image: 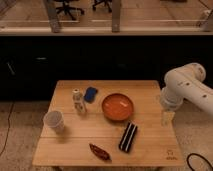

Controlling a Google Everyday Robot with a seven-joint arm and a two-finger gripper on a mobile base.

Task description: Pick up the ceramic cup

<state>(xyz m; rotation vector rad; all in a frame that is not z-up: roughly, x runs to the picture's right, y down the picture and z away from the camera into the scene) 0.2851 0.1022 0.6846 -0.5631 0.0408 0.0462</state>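
**Q:** Where is the tool, and what does it carry?

**A:** The tool [166, 119] hangs below the white arm [186, 86] over the right edge of the tabletop [145, 90], pointing downward. How far open it is cannot be told. Nothing appears to be held in it, and it touches no object.

**Q:** What lies between it and the target?

**A:** Nearest is the orange bowl [118, 106], at the centre of the tabletop. A black striped block [128, 136] lies near the bowl, toward the front edge. Further left, a blue object [90, 94] rests near the far edge, with a pale bottle [77, 100] upright just beside it. A reddish-brown packet [100, 152] lies at the front edge.

**Q:** And the ceramic cup?

**A:** The ceramic cup [54, 120] stands upright, mouth up, near the left edge, roughly midway between the two left corners. It is well apart from the tool, with the whole width of the tabletop between them. The bottle is its closest neighbour, near but not touching.

**Q:** Why does this placement matter?

**A:** The approach appears not yet begun. The tool must cross the tabletop, and the low bowl can probably be passed over. The slim bottle would likely topple if brushed. The cup stands alone and upright, which leaves room around its tapered wall for a grasp.
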